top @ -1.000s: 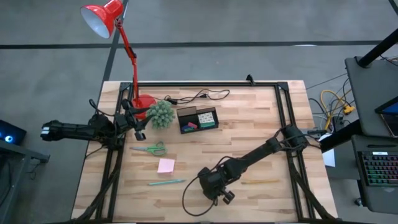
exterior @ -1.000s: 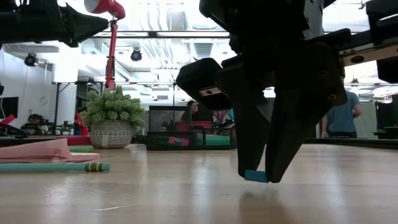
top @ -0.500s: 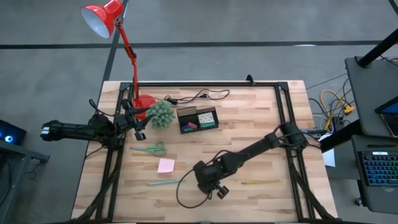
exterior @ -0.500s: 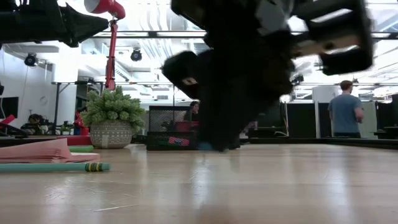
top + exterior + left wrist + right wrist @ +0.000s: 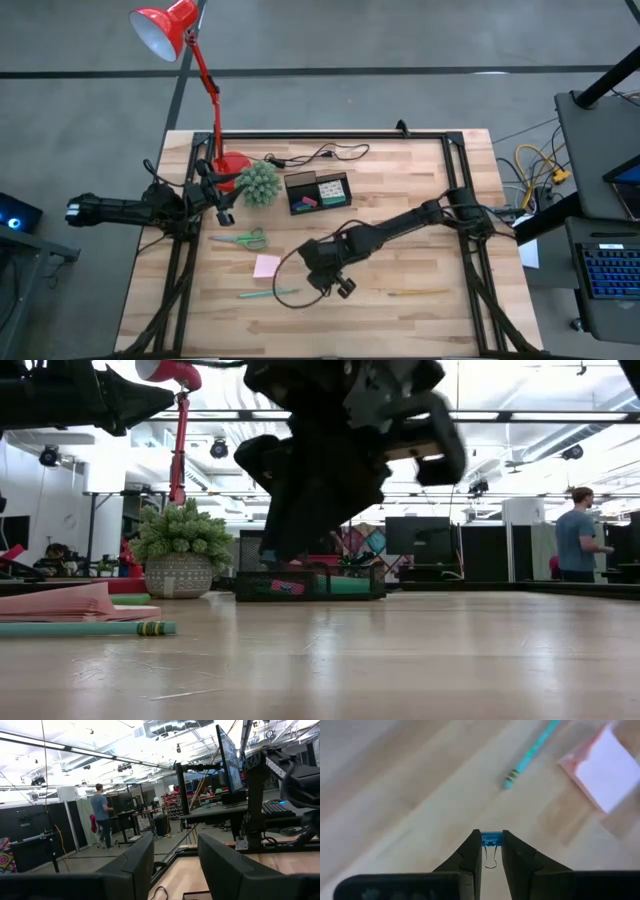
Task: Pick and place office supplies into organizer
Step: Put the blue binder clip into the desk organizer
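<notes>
My right gripper hangs above the table's near middle, shut on a small blue binder clip. Just beyond it lie the pink sticky-note pad and the slim green pen, both flat on the wood. The green-handled scissors lie farther left. The black organizer stands at the far middle with some small items in it. A thin yellowish stick lies near the front right. My left gripper waits open at the table's left edge, pointing across the table. My right gripper pinches the binder clip's blue body between its two fingertips. The fingers slant down from the table's right side. The clip's wire loop runs back between the fingers. The clip is lifted clear of the table.
A spiky green plant and the red lamp's base stand left of the organizer, with a black cable behind it. A black frame edges the tabletop. People show in the room beyond the table.
My right gripper has risen off the tabletop with the blue clip and swung toward the table's left and far side, nearing the pink pad. It has stayed shut on the clip.
</notes>
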You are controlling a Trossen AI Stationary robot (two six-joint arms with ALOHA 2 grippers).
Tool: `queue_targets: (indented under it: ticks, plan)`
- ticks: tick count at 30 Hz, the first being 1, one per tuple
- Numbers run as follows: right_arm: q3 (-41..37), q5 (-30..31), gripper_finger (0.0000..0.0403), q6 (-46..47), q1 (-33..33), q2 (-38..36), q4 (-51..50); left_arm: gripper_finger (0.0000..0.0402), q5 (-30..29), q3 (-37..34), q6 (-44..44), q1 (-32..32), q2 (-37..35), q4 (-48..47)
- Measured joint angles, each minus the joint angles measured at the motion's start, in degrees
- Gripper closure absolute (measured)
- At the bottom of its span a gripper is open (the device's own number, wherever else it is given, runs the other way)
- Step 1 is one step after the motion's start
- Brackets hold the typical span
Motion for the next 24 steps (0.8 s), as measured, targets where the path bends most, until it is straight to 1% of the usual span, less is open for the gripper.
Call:
queue_targets:
  ticks: [9, 16, 18, 24]
  plan:
    - [0.67, 0.22, 0.0349, -4.47, -5.81, 0.0, 0.0, 0.0262, 0.0, 0.0, 0.0, 0.0, 0.01, 0.0]
    - [2.12, 4.32, 0.0349, -8.16, -10.26, 0.0, 0.06, 0.0262, 0.0, 0.0, 0.0, 0.0, -0.01, 0.0]
    - [2.61, 4.45, 0.0349, -9.6, -11.58, 0.0, 0.12, 0.0262, 0.0, 0.0, 0.0, 0.0, -0.01, 0.0]
    - [3.49, 4.48, 0.0349, -9.75, -15.58, 0.0, 0.7, 0.0262, -0.01, 0.0, 0.01, 0.01, -0.03, 0.0]
